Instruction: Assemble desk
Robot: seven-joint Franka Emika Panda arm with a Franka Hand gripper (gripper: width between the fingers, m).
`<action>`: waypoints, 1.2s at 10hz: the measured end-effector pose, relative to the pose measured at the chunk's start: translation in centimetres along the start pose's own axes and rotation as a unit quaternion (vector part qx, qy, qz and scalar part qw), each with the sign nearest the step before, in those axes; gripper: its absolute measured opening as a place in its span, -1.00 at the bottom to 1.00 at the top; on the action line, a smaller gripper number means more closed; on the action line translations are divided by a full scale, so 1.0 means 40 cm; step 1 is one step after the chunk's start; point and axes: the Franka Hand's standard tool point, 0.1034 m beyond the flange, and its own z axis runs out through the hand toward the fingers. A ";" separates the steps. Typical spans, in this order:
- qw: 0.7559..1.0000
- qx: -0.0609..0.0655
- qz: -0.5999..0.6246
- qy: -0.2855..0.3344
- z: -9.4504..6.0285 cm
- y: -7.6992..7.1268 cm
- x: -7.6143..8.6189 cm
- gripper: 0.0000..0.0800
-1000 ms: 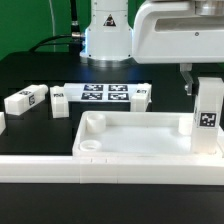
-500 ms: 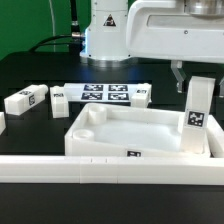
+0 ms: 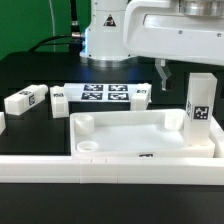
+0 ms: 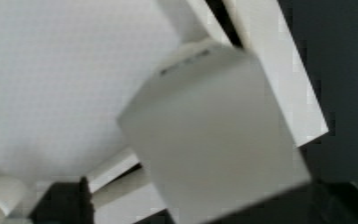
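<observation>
The large white plastic tray-like desk top [image 3: 135, 135], raised rim and round corner sockets showing, lies in the lower middle of the exterior view. It sits just behind a long white border rail [image 3: 60, 168] that runs along the bottom of the frame. Behind it, at centre, lies the thin flat white marker board [image 3: 105, 94].

At the right of the frame a white square-section leg [image 3: 201, 100] with a black-and-white tag stands upright in the tray's right corner. Another white leg [image 3: 27, 100] lies loose on the black table at the left of the frame.

Above the upright leg hangs the two-finger gripper [image 3: 186, 68]. Its one visible grey finger [image 3: 163, 72] stands clear of the leg on the exterior view's left. The jaws look wide apart and hold nothing. The wrist view is blurred and shows mainly a grey slab against white plastic.

The step in hand looks like fitting a leg into its socket. Whether that leg is fully seated cannot be told. The next move probably calls for lifting clear without knocking the leg, then fetching a loose one from the left.
</observation>
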 end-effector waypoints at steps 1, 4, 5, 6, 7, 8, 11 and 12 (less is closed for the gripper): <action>1.000 0.003 -0.017 -0.001 -0.022 0.013 -0.022 0.61; 0.999 0.003 -0.048 -0.006 -0.077 0.087 -0.076 0.62; 0.999 0.002 -0.047 -0.007 -0.074 0.086 -0.077 0.62; 0.999 0.002 -0.048 -0.007 -0.072 0.084 -0.078 0.62; 0.999 0.002 -0.048 -0.007 -0.071 0.084 -0.078 0.62; 0.999 0.002 -0.048 -0.007 -0.070 0.084 -0.078 0.62; 0.999 0.002 -0.049 -0.008 -0.070 0.084 -0.078 0.62; 0.999 0.002 -0.051 -0.008 -0.072 0.087 -0.080 0.62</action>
